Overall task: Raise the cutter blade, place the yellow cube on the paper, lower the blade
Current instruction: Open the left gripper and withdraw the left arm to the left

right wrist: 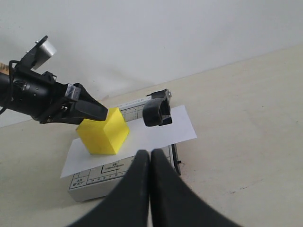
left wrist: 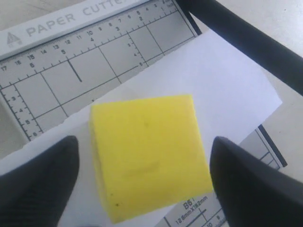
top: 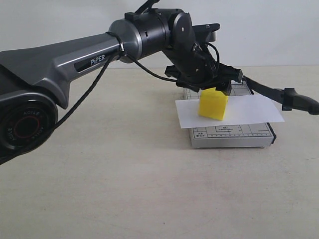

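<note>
The yellow cube (top: 213, 103) (left wrist: 149, 153) (right wrist: 102, 135) rests on the white paper (top: 249, 112) (left wrist: 227, 90) (right wrist: 161, 130), which lies across the grey trimmer. My left gripper (top: 216, 87) (left wrist: 142, 184) hovers just over the cube. It is open, one finger on each side, and a gap shows between each finger and the cube. The cutter blade (top: 279, 94) (left wrist: 251, 42) stands raised, its thick handle end (right wrist: 156, 112) lifted clear of the paper. My right gripper (right wrist: 150, 158) is shut on nothing and sits off the trimmer's near corner. It does not show in the exterior view.
The grey trimmer base (top: 232, 135) (left wrist: 57, 80) (right wrist: 94, 182) with printed ruler lines lies on a beige tabletop (top: 124, 189). The long left arm (top: 75, 59) crosses from the left side to the trimmer. A white wall stands behind.
</note>
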Robot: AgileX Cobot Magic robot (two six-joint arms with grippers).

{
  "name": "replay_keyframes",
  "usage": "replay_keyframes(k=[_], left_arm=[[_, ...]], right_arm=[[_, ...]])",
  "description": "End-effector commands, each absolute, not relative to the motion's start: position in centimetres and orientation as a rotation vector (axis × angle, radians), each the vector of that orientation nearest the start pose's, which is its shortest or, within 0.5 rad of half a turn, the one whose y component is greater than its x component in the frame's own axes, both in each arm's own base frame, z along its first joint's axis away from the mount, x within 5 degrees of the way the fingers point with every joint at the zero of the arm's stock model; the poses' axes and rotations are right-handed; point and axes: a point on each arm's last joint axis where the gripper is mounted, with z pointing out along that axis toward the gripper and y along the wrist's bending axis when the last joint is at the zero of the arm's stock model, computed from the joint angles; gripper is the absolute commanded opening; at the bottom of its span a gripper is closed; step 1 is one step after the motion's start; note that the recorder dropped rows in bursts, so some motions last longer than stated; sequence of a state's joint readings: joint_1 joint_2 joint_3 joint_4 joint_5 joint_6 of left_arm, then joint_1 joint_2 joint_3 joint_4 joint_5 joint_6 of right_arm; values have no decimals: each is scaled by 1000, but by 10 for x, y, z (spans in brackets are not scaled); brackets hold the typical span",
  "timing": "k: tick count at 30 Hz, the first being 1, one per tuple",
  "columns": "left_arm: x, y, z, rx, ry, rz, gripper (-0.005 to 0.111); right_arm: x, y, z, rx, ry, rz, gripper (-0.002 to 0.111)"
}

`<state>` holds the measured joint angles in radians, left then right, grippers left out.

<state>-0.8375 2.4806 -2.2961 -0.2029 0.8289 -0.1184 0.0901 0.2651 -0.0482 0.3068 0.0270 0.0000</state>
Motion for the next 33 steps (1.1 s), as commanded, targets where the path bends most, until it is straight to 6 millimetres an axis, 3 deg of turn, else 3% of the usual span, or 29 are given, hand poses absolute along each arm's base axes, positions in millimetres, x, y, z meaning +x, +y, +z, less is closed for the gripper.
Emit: replay_keyframes(k=[1, 7, 12, 14, 20, 25, 33], left_arm=[[358, -423, 200, 806, 2431, -647, 74], [359, -425, 212, 801, 2398, -664, 74], [358, -422, 257, 796, 2308, -692, 72], [357, -415, 278, 811, 2273, -651, 63], [348, -383, 341, 834, 2186, -450, 6], [339, -360, 378, 806, 2161, -436, 5], [318, -330, 415, 766, 2137, -365, 4]], right_arm=[[78, 8, 210, 180, 1717, 297, 0], [78, 8, 210, 180, 1717, 297, 0], [78, 8, 210, 180, 1717, 297, 0], [78, 8, 210, 180, 1717, 297, 0], [78, 8, 210, 180, 1717, 297, 0], [78, 8, 210, 180, 1717, 297, 0], [78, 8, 210, 179, 1722, 297, 0]])
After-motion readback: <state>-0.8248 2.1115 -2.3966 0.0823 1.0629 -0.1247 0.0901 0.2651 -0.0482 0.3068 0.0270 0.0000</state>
